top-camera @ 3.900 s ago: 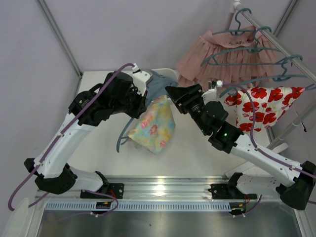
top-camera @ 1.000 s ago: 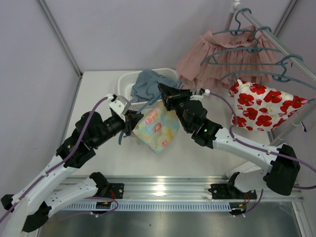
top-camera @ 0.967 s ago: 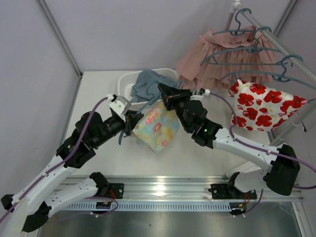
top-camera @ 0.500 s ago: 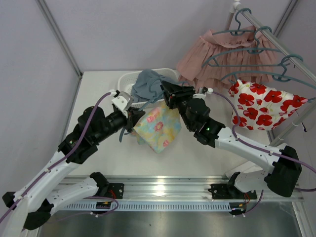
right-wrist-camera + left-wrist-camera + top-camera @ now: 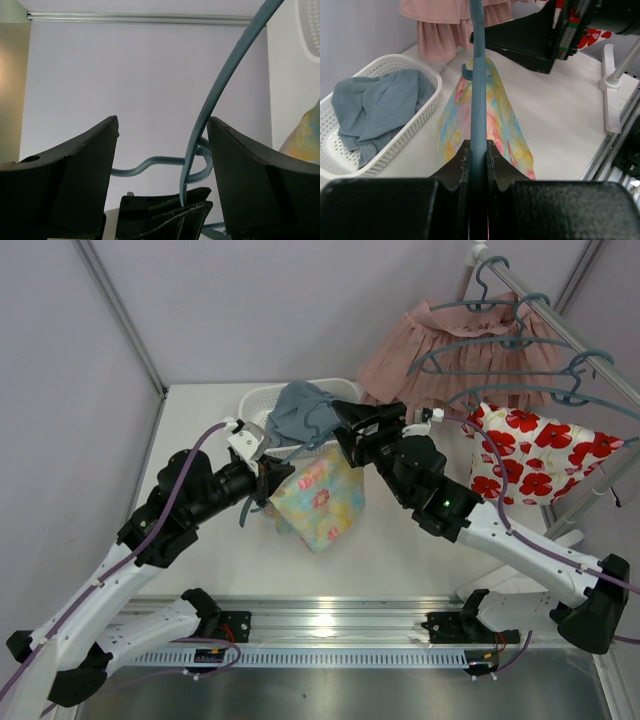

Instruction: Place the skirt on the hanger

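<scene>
Skirt (image 5: 318, 502): one, pastel floral, draped over teal hanger (image 5: 478, 75);
Left gripper (image 5: 478, 150): clamped on hanger;
Right gripper (image 5: 162, 125): fingers apart, gripping nothing;
Hidden: most of hanger from above

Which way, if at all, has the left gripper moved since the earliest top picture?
Yes: the left gripper has pulled back, from over the white basket to its near side.

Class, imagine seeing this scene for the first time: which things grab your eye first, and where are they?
The pastel flowered skirt hangs at mid-table from a teal hanger, which the left gripper clamps while the right gripper stands open close by. At right, a red-flowered white garment and a pink pleated skirt hang on a rail.
</scene>
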Action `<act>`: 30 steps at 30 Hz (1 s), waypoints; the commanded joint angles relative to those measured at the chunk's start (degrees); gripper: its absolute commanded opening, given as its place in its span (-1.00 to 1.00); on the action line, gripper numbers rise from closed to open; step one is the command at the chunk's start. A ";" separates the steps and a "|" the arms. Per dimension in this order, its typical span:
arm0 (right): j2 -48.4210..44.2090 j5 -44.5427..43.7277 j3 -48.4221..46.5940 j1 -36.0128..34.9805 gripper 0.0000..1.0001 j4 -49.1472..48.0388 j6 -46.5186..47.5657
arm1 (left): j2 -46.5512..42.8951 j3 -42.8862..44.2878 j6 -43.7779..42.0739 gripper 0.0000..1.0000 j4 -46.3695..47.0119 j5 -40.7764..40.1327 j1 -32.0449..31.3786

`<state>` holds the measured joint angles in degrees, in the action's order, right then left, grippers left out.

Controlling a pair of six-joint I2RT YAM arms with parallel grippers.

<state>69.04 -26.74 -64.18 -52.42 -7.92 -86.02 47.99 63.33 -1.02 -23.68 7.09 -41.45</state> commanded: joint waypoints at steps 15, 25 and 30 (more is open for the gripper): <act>-4.18 4.59 -17.98 -3.56 0.71 29.71 24.91 | 1.23 7.77 -2.50 -1.00 5.93 9.69 3.22; -1.62 -1.53 -41.53 -9.63 0.71 53.08 53.83 | 4.65 11.63 -4.43 -1.00 4.79 17.08 3.22; 2.41 -21.01 -57.68 -8.49 0.70 65.13 62.45 | 7.91 15.41 -5.93 -1.00 4.17 17.34 3.22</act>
<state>69.47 -32.49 -112.97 -61.43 47.09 -34.15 55.48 74.13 -4.45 -24.56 21.96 -38.65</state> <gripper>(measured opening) 0.851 0.145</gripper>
